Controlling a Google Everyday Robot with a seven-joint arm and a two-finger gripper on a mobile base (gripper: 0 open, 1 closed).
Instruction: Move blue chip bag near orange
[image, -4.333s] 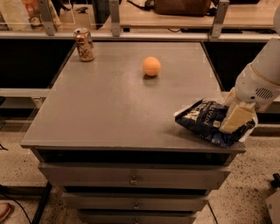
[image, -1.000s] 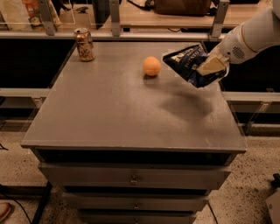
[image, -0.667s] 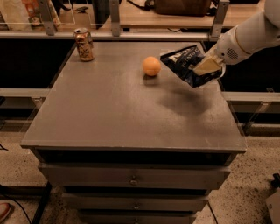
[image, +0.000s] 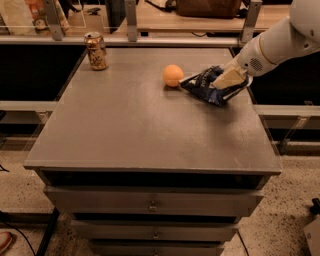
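The hand (image: 228, 78), reaching in from the right, is releasing the blue chip bag (image: 201, 83) at its upper right part. The bag sits low at the back right of the tabletop (image: 140, 125), its left end just beside the orange (image: 173, 75). A drink can (image: 96, 50) stands well apart at the back left corner.

Dim, warm light from above gives the grey table (image: 125, 125) a soft sheen at its centre. At two o'clock the end effector (image: 226, 80), letting go of the blue chip bag (image: 200, 83), throws a faint shadow toward five o'clock. The twelve o'clock background is brighter.
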